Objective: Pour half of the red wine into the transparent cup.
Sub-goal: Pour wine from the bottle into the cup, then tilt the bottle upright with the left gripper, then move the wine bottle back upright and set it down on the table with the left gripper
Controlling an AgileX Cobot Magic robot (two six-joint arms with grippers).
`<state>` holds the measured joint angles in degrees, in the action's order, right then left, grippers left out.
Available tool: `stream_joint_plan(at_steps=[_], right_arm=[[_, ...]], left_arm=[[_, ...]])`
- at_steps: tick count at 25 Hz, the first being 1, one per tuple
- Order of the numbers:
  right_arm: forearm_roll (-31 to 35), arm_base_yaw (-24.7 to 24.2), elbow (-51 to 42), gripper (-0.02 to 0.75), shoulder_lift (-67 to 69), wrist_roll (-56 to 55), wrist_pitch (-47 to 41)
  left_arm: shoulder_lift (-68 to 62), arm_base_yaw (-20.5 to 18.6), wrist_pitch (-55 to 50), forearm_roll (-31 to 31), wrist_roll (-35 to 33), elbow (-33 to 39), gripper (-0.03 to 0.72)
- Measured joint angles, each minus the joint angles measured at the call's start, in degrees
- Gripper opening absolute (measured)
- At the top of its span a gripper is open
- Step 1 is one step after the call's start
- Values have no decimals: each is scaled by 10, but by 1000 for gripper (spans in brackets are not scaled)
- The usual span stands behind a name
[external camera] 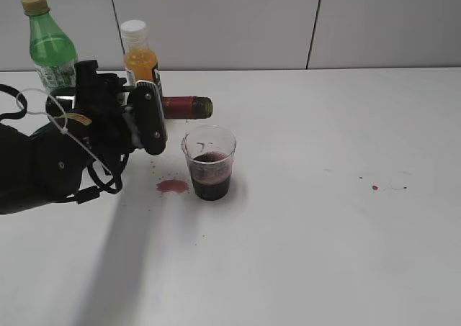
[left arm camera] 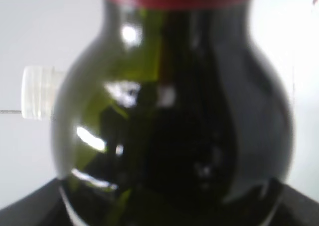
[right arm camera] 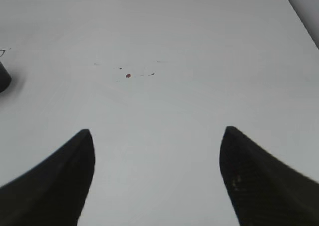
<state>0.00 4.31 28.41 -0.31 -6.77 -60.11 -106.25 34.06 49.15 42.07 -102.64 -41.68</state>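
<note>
Toward the bench's (external camera: 346, 254) back-left part, the wine bottle (external camera: 184, 107) is held nearly level in the left gripper (external camera: 148, 117), jaws pinching it, mouth above the transparent cup (external camera: 209, 163). The cup is seen roughly half-filled, so pouring is judged nearly done; righting remains. The right gripper (right arm camera: 157, 178) is kept spread, empty.

The dark-green wine bottle (external camera: 189, 106) with dark red neck foil lies tipped almost horizontal above the bench, its open mouth pointing right just above the rim of the transparent cup (external camera: 209, 163), which stands upright about half full of near-black red wine (external camera: 210, 179).
</note>
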Motion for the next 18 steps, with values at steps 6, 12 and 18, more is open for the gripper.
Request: stream_joint_plan(at_steps=[6,12,18], right_arm=[[0,0,0,590,0,0,0],[0,0,0,590,0,0,0],[0,0,0,589,0,1,0]], left_arm=[[12,-5,-29,-59,349,-7,534],[36,-43,-71,-198,669,-35,534],[36,-80,-112,-373,926,-88,534]])
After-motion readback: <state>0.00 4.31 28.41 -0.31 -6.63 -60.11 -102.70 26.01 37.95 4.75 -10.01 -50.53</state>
